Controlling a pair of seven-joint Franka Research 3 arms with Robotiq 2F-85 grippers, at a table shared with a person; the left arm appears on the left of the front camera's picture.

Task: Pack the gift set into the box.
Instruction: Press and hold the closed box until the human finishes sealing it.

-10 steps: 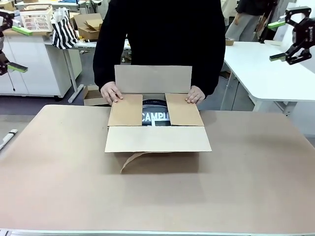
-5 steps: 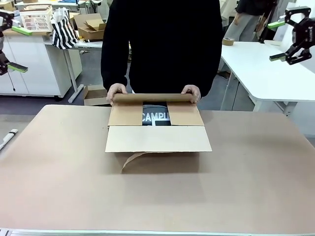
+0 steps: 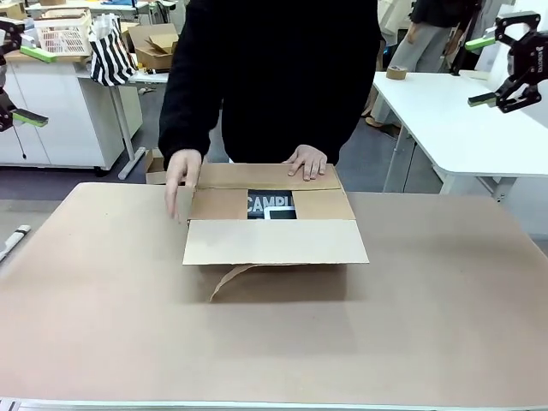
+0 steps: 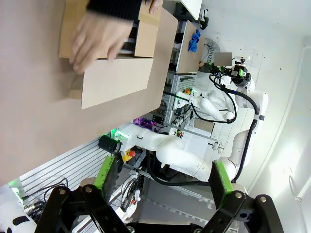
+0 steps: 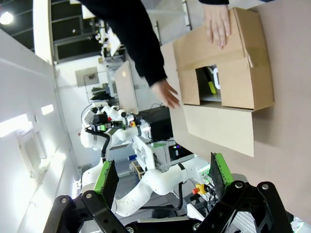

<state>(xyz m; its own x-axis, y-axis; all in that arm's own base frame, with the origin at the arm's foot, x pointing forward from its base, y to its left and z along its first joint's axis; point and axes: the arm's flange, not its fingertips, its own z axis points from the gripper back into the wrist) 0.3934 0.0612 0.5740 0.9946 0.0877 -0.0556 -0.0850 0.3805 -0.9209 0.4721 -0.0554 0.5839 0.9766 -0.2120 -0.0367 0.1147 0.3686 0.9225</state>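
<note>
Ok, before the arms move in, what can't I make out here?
- Gift set: front view, flaps of the box cover all but a strip.
- Person's hand beside the box: motion-blurred.
- Left gripper: front view, picture edge cuts it off.
- Box's far side: hidden by its flaps.

Far flap folded down onto the box

The far flap (image 3: pixel 257 175) of the box (image 3: pixel 274 242), upright a second ago, now lies flat over the side flaps. One hand (image 3: pixel 308 161) presses it; the other hand (image 3: pixel 180 181) has moved to the left edge. Less of the gift set (image 3: pixel 271 205) shows.
</note>
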